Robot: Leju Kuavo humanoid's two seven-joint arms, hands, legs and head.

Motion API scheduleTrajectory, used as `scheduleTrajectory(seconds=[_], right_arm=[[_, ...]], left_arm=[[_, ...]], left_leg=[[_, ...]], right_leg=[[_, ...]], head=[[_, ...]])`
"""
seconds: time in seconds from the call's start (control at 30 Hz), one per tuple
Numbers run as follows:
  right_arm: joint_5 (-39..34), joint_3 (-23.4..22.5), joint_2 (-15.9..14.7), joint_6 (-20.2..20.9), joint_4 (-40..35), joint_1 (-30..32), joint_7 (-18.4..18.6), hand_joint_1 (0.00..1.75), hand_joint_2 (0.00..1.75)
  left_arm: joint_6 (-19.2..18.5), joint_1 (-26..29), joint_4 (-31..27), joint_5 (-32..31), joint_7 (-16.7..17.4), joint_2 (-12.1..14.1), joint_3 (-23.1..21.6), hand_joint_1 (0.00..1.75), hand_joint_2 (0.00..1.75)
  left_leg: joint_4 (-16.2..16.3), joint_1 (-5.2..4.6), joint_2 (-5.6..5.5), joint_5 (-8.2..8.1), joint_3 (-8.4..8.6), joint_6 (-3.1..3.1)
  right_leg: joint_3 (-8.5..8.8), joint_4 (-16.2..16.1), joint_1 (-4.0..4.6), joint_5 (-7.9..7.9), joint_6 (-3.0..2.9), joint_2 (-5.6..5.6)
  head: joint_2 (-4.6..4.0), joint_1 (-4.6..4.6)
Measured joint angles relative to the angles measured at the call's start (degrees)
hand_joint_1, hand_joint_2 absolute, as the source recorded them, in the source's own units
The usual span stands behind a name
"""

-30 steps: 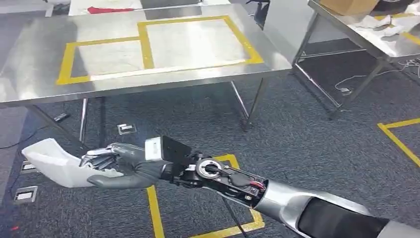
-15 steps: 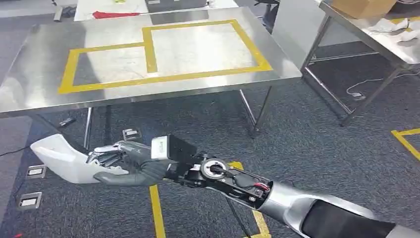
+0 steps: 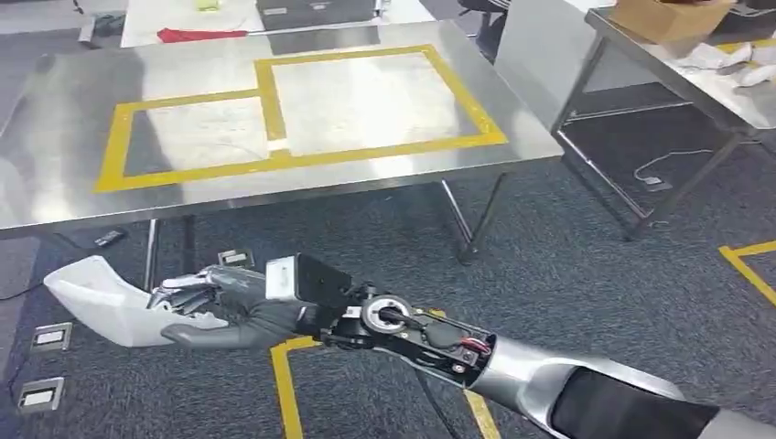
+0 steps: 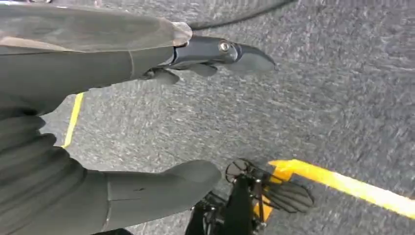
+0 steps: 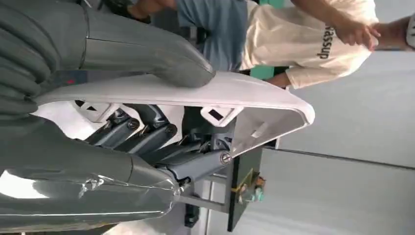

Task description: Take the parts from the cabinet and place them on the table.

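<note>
The right hand's fingers are clamped on a white part, thumb over its curved outer face and the darker fingers curled in under it, so the part is carried in the air, out in front of the robot and low over the grey carpet. The right hand reaches across from the right arm toward the left side of the head view. The left hand hangs over the carpet with its fingers apart and nothing between them. Ahead stands the steel desk, marked with two yellow tape boxes, both bare of parts; the white part is still short of the desk's near edge and lower than its top. By my reading the pick from the cabinet is done for this part, and what is left is to close on the desk, raise the part over the top and set it down, probably in a taped box. A person in a pale shirt stands off beyond the held part in the right wrist view.
</note>
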Motion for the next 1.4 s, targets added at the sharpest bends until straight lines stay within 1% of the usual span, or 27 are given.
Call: scheduleTrajectory(seconds=[0.07, 0.1, 0.17, 0.2, 0.23, 0.3, 0.33, 0.37, 0.5, 0.57, 0.63, 0.67, 0.7, 0.73, 0.77, 0.83, 0.87, 1.0, 1.07, 1.13, 1.2, 1.23, 1.27, 1.3, 1.33, 1.37, 1.4], right_arm=[[0.0, 0.0, 0.0, -0.6, -0.1, -0.4, 0.0, 1.75, 1.75], [0.0, 0.0, 0.0, -0.7, -0.1, -0.4, 0.1, 1.75, 1.75], [0.1, 0.0, -0.1, -0.8, -0.1, 0.0, 0.3, 1.75, 1.75], [0.2, 0.0, -0.2, -0.9, -0.1, 0.1, 0.3, 1.75, 1.75], [0.2, 0.0, -0.2, -0.9, -0.1, 0.0, 0.4, 1.75, 1.75], [0.2, 0.0, -0.2, -1.2, -0.2, 0.0, 0.4, 1.75, 1.75], [0.2, 0.0, -0.3, -1.2, -0.2, 0.0, 0.4, 1.75, 1.75], [0.2, 0.0, -0.3, -1.4, -0.3, -0.1, 0.4, 1.75, 1.75], [0.2, 0.1, -0.2, -1.4, -0.5, -0.1, 0.5, 1.75, 1.75], [0.2, 0.1, -0.2, -1.4, -0.6, -0.4, 0.5, 1.75, 1.75], [0.2, 0.1, -0.2, -1.4, -0.6, -0.4, 0.5, 1.75, 1.75], [0.2, 0.1, -0.2, -1.4, -0.6, -0.2, 0.5, 1.75, 1.75], [0.2, 0.1, -0.2, -1.4, -0.6, -0.1, 0.5, 1.75, 1.75], [0.2, 0.1, -0.2, -1.4, -0.6, -0.1, 0.5, 1.75, 1.75], [0.2, 0.1, -0.2, -1.4, -0.6, -0.1, 0.5, 1.75, 1.75], [0.2, 0.1, -0.2, -1.4, -0.5, -0.2, 0.5, 1.75, 1.75], [0.2, 0.2, -0.2, -1.4, -0.5, -0.2, 0.5, 1.75, 1.75], [0.2, 0.2, -0.2, -1.4, -0.9, -0.5, 0.5, 1.75, 1.75], [0.2, 0.1, -0.2, -1.4, -0.9, -0.7, 0.3, 1.75, 1.75], [0.2, 0.1, -0.2, -1.4, -0.9, -0.6, 0.3, 1.75, 1.75], [0.2, 0.1, -0.3, -1.4, -0.9, -0.4, 0.2, 1.75, 1.75], [0.2, 0.1, -0.3, -1.4, -0.8, -0.3, 0.2, 1.75, 1.75], [0.2, 0.1, -0.3, -1.4, -0.8, -0.3, 0.1, 1.75, 1.75], [0.2, 0.1, -0.3, -1.4, -0.8, -0.4, 0.0, 1.75, 1.75], [0.2, 0.1, -0.3, -1.4, -0.8, -0.4, -0.1, 1.75, 1.75], [0.2, 0.2, -0.5, -1.4, -0.7, -0.4, -0.1, 1.75, 1.75], [0.2, 0.2, -0.5, -1.4, -0.7, -0.4, -0.2, 1.75, 1.75]], left_arm=[[0.0, -0.2, 0.0, 0.0, 0.0, 0.2, -0.1, 0.0, 1.75], [0.0, -0.2, 0.0, 0.0, 0.0, 0.2, -0.2, 0.0, 1.75], [0.0, -0.1, 0.0, 0.0, 0.0, 0.2, -0.3, 0.0, 1.75], [0.0, 0.1, 0.0, 0.1, 0.0, 0.2, -0.3, 0.0, 1.75], [0.0, 0.1, 0.0, 0.1, 0.0, 0.2, -0.3, 0.0, 1.75], [0.0, 0.1, 0.0, 0.2, 0.0, 0.2, -0.3, 0.0, 1.75], [0.0, 0.1, 0.0, 0.2, 0.0, 0.1, -0.3, 0.0, 1.75], [0.0, -0.1, 0.0, 0.2, 0.1, 0.1, -0.3, 0.0, 1.75], [0.0, -0.3, 0.0, 0.2, 0.3, 0.2, -0.4, 0.0, 1.75], [0.0, -0.6, 0.0, 0.2, 0.3, 0.1, -0.4, 0.0, 1.75], [0.0, -0.5, 0.0, 0.2, 0.3, 0.2, -0.4, 0.0, 1.75], [0.0, -0.4, 0.0, 0.2, 0.3, 0.2, -0.4, 0.0, 1.75], [0.0, -0.2, 0.0, 0.2, 0.3, 0.2, -0.4, 0.0, 1.75], [0.0, -0.1, 0.0, 0.2, 0.3, 0.3, -0.4, 0.0, 1.75], [0.0, -0.1, 0.0, 0.2, 0.3, 0.3, -0.4, 0.0, 1.75], [0.0, 0.0, 0.0, 0.2, 0.3, 0.5, -0.4, 0.0, 1.75], [0.0, 0.0, 0.0, 0.2, 0.3, 0.5, -0.4, 0.0, 1.75], [0.0, -0.2, 0.0, 0.2, 0.4, 0.3, -0.4, 0.0, 1.75], [0.0, -0.1, 0.0, 0.2, 0.4, 0.4, -0.5, 0.0, 1.75], [0.0, -0.2, 0.0, 0.3, 0.4, 0.5, -0.6, 0.0, 1.75], [0.0, -0.1, 0.0, 0.4, 0.4, 0.4, -0.6, 0.0, 1.75], [0.0, 0.0, 0.0, 0.4, 0.4, 0.4, -0.7, 0.0, 1.75], [0.1, 0.0, 0.0, 0.4, 0.4, 0.3, -0.7, 0.0, 1.75], [0.1, 0.0, 0.0, 0.4, 0.4, 0.3, -0.7, 0.0, 1.75], [0.1, 0.0, 0.0, 0.5, 0.4, 0.3, -0.7, 0.0, 1.75], [0.1, 0.2, 0.0, 0.5, 0.4, 0.3, -0.8, 0.0, 1.75], [0.1, -0.1, 0.0, 0.6, 0.3, 0.3, -1.0, 0.0, 1.75]], left_leg=[[0.0, -0.02, -0.03, -0.69, 0.8, 0.5], [0.0, -0.05, -0.05, -1.13, 1.13, 0.58], [0.0, -0.1, -0.1, -2.09, 2.11, 0.56], [0.0, -0.11, -0.16, -2.64, 2.87, 0.49], [0.0, -0.14, -0.21, -3.26, 3.76, 0.4], [-0.1, -0.23, -0.23, -4.53, 5.58, 0.19], [-0.1, -0.29, -0.23, -5.1, 5.95, 0.01], [0.0, -0.42, -0.51, -5.39, 6.01, -0.39], [1.1, -0.32, -0.2, -5.92, 6.82, -1.56], [8.6, -0.23, -0.17, -6.6, 2.49, -2.1], [17.4, -0.12, -0.16, -10.44, -4.07, -2.75], [19.1, -0.12, -0.16, -11.6, -5.96, -2.79], [18.4, -0.1, -0.16, -11.39, -6.9, -2.7], [15.4, -0.09, -0.16, -9.79, -6.56, -2.61], [11.0, -0.09, -0.15, -6.88, -5.5, -2.44], [1.2, -0.15, 0.05, 2.15, -3.11, -1.84], [0.7, -0.59, 0.08, 0.9, -3.37, -1.45], [-0.2, -0.28, 0.03, 0.88, -1.59, -0.09], [-0.4, -0.27, 0.0, -0.09, -0.23, 0.53], [-0.4, -0.28, -0.04, -1.11, 0.74, 0.7], [-0.4, -0.28, -0.15, -2.33, 2.2, 0.65], [-0.4, -0.28, -0.22, -3.07, 3.2, 0.58], [-0.4, -0.28, -0.3, -3.81, 4.25, 0.5], [-0.4, -0.29, -0.32, -4.47, 5.46, 0.38], [-0.4, -0.3, -0.32, -5.18, 6.34, 0.19], [-0.3, -0.36, -0.34, -5.66, 6.69, -0.05], [-0.1, -0.35, -0.63, -5.95, 6.5, -0.41]], right_leg=[[-3.73, 7.5, -0.05, -1.8, 0.5, -0.2], [-7.26, 13.1, -0.16, -4.05, 0.75, -0.22], [-11.66, 18.5, -0.27, -6.78, 0.87, -0.23], [-12.06, 17.5, -0.27, -5.93, 0.75, -0.23], [-11.46, 14.1, -0.26, -3.6, 0.45, -0.24], [-8.85, 4.3, -0.06, 3.94, -0.43, -0.24], [-8.86, 0.3, 0.18, 7.89, -0.91, -0.32], [-8.43, -0.5, 0.43, 5.31, -0.99, -0.4], [-5.56, -1.6, -0.09, 5.61, -1.87, -0.1], [-4.7, -1.9, -0.12, 5.01, -2.44, -0.19], [-3.91, -1.9, -0.07, 4.01, -2.57, -0.15], [-3.37, -1.9, -0.06, 3.52, -2.58, -0.04], [-2.53, -1.9, -0.06, 2.88, -2.56, 0.1], [-1.59, -1.9, -0.06, 2.19, -2.5, 0.22], [-0.61, -1.9, -0.07, 1.51, -2.39, 0.23], [-0.03, -2.0, -0.02, 0.06, -2.02, 0.05], [1.28, -1.7, 0.29, -0.63, -1.7, 0.27], [2.31, -1.8, 0.38, -1.33, -0.46, 0.16], [-0.73, 4.6, 0.08, -2.22, 0.19, -0.13], [-6.8, 13.8, -0.13, -5.88, 0.59, -0.17], [-10.65, 17.4, -0.32, -8.87, 0.9, -0.2], [-11.01, 15.9, -0.38, -8.01, 0.92, -0.21], [-10.58, 12.7, -0.4, -5.77, 0.78, -0.21], [-9.65, 8.0, -0.39, -1.95, 0.48, -0.21], [-8.84, 3.3, -0.34, 3.14, 0.08, -0.21], [-9.27, -0.4, -0.2, 7.92, -0.23, -0.23], [-9.22, -0.4, 0.25, 5.89, -0.34, -0.29]], head=[[0.0, 0.37], [0.0, 0.55], [0.0, 0.94], [0.0, 1.07], [0.0, 1.35], [0.0, 1.94], [-0.02, 1.97], [0.0, 1.4], [0.0, 1.46], [0.0, 0.68], [0.0, 0.4], [0.0, 0.35], [0.0, 0.26], [0.0, 0.15], [0.0, 0.07], [0.0, -0.11], [0.0, -0.37], [0.0, 0.31], [0.0, 0.64], [0.0, 0.88], [0.0, 1.36], [0.0, 1.51], [0.0, 1.71], [0.0, 1.94], [0.0, 2.1], [-0.02, 2.1], [0.0, 1.42]])
